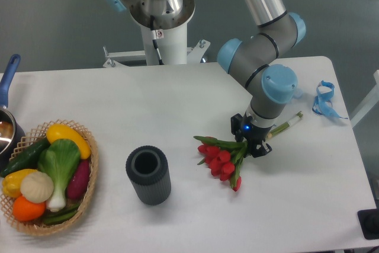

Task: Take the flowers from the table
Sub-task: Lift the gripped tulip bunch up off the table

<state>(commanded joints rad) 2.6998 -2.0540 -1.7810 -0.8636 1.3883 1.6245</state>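
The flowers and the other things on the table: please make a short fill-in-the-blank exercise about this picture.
1. The end effector is closed around the stems of the ____.
2. The flowers have buds of ____ colour.
3. The dark grey cylinder stands between the flowers and the ____ of vegetables.
4. The curly ribbon near the table edge is ____.

Missing words: flowers; red; basket; blue

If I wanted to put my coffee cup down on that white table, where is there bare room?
The widest bare patch on the table lies along the back, between the basket of vegetables and the arm. The front right corner, beyond the flowers, is also free. It is crowded where the end effector sits on the stems, and by the dark cup.
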